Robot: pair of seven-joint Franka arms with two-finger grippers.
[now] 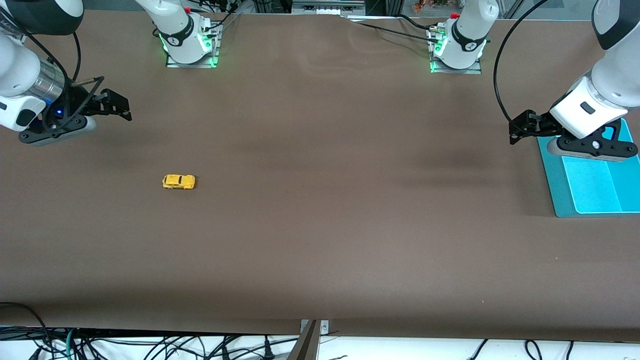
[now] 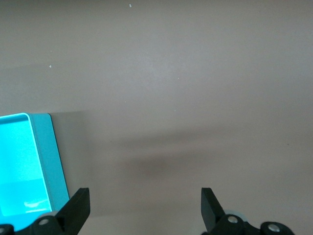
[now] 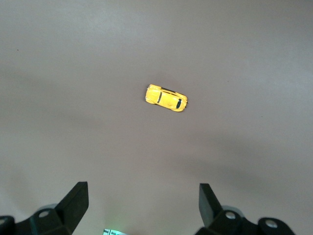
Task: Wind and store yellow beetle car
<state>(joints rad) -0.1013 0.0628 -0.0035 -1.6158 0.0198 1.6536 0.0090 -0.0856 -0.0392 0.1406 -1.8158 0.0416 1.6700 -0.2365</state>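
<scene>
Currently the yellow beetle car (image 1: 178,182) sits on its wheels on the brown table (image 1: 320,240), alone on bare surface toward the right arm's end. Nothing touches it. Body lies roughly lengthwise along the table; which end is the nose is hard to tell from the front view.

Right gripper (image 1: 120,107): up in the air over the table at the right arm's end, well apart from the car. Fingers spread wide, holding nothing. In the right wrist view the car (image 3: 166,98) lies on open table between the lines of the two black fingertips (image 3: 78,200), slightly tilted across the frame, dark windows visible.

Left gripper (image 1: 517,131): hovering over the table at the left arm's end, well apart from the car, just beside the edge of a teal tray (image 1: 555,190). Fingers wide apart, nothing between them. Left wrist view shows the same spread fingertips (image 2: 80,205) over bare table, with a corner of the tray (image 2: 49,156) alongside.

Tray: shallow, rimmed, lighter floor inside. It lies flat at the left arm's end, well apart from the car; part of it is hidden under the left arm's hand. No contents visible in the part that shows.
</scene>
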